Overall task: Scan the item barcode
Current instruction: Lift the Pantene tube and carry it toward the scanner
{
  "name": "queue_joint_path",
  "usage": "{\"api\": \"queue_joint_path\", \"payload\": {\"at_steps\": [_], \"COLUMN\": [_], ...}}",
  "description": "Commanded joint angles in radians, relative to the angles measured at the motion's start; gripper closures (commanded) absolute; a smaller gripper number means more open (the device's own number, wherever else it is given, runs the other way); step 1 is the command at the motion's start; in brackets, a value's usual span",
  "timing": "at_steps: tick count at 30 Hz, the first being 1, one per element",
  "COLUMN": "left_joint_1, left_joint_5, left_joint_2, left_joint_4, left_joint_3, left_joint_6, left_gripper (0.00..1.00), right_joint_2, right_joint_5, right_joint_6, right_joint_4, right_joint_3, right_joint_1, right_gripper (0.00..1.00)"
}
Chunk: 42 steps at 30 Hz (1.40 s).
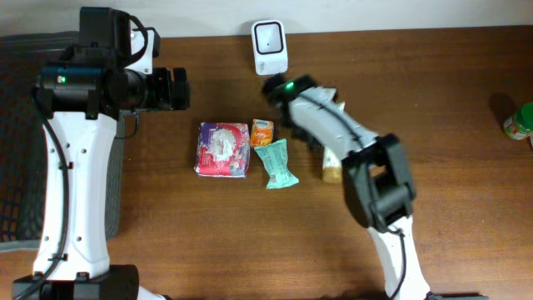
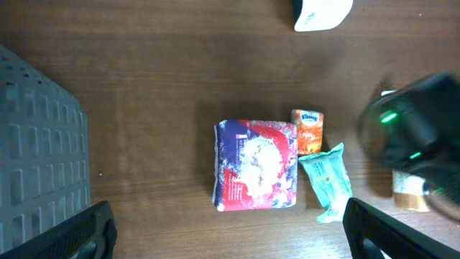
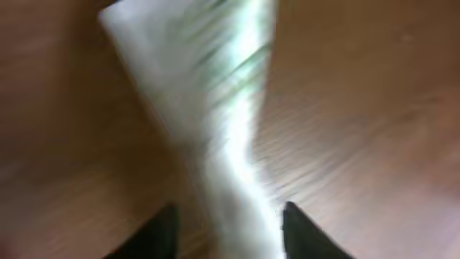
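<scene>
A white scanner point(image 1: 271, 46) stands at the table's far edge. Below it lie a pink-and-purple tissue pack point(image 1: 223, 148), a small orange pack point(image 1: 261, 132) and a teal packet point(image 1: 276, 162). No barcode shows on any of them. My right arm's wrist point(image 1: 287, 87) hangs just in front of the scanner. In the right wrist view my right gripper point(image 3: 230, 216) has its fingers apart, with a blurred pale white-green thing point(image 3: 208, 108) running between them. I cannot tell what it is. My left gripper point(image 2: 230, 237) hangs wide open high above the tissue pack point(image 2: 255, 164), holding nothing.
A yellowish bottle point(image 1: 331, 169) lies partly under the right arm. A green-capped jar point(image 1: 520, 121) stands at the right edge. A grey basket point(image 2: 39, 144) sits on the left.
</scene>
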Motion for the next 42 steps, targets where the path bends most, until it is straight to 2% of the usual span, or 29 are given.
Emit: {"api": "queue_joint_path", "payload": {"at_steps": [1,3,4,7,10,13,15,17,21,23,26,33,34,37,40,42], "left_joint_1": [0.003,0.003,0.003,0.003,0.003,0.003,0.003,0.003,0.003,0.003,0.003,0.003,0.003,0.003,0.003,0.003], "left_joint_5": [0.01,0.01,0.01,0.01,0.01,0.01,0.01,0.01,0.01,0.01,0.01,0.01,0.01,0.01,0.01,0.01], "left_joint_2": [-0.016,-0.016,-0.016,-0.016,-0.016,-0.016,-0.016,-0.016,-0.016,-0.016,-0.016,-0.016,-0.016,-0.016,-0.016,-0.016], "left_joint_4": [0.002,0.002,0.002,0.002,0.002,0.002,0.002,0.002,0.002,0.002,0.002,0.002,0.002,0.002,0.002,0.001], "left_joint_3": [0.001,0.001,0.001,0.001,0.001,0.001,0.001,0.001,0.001,0.001,0.001,0.001,0.001,0.001,0.001,0.001], "left_joint_6": [0.009,0.009,0.009,0.009,0.009,0.009,0.009,0.009,0.009,0.009,0.009,0.009,0.009,0.009,0.009,0.009], "left_gripper": [0.01,0.01,0.01,0.01,0.01,0.01,0.01,0.01,0.01,0.01,0.01,0.01,0.01,0.01,0.01,0.01], "right_joint_2": [-0.006,-0.006,-0.008,-0.011,-0.011,-0.011,-0.007,-0.007,-0.007,-0.007,-0.007,-0.007,-0.007,-0.007,-0.007,-0.008], "right_joint_5": [-0.014,-0.04,-0.044,-0.053,-0.115,-0.32,-0.516,-0.665,-0.765,-0.848,-0.989,-1.032,-1.032,-1.034,-1.036,-1.036], "right_joint_6": [0.031,0.03,0.03,0.001,-0.138,-0.333,-0.501,-0.583,-0.607,-0.665,-0.666,-0.662,-0.662,-0.643,-0.616,-0.589], "right_joint_4": [0.025,0.018,-0.002,-0.103,-0.2,-0.279,-0.295,-0.294,-0.228,-0.142,-0.011,0.048,0.06,0.132,0.158,0.175], "right_joint_3": [0.008,0.042,0.072,0.204,0.349,0.424,0.404,0.351,0.199,0.11,0.008,-0.045,-0.057,-0.1,-0.105,-0.105], "right_joint_1": [0.08,0.103,0.109,0.09,0.028,-0.108,-0.211,-0.288,-0.358,-0.364,-0.386,-0.422,-0.419,-0.406,-0.39,-0.377], "right_gripper": [0.3,0.25,0.14,0.06,0.0,0.01,0.02,0.01,0.01,0.01,0.01,0.01,0.05,0.28,0.44,0.6]}}
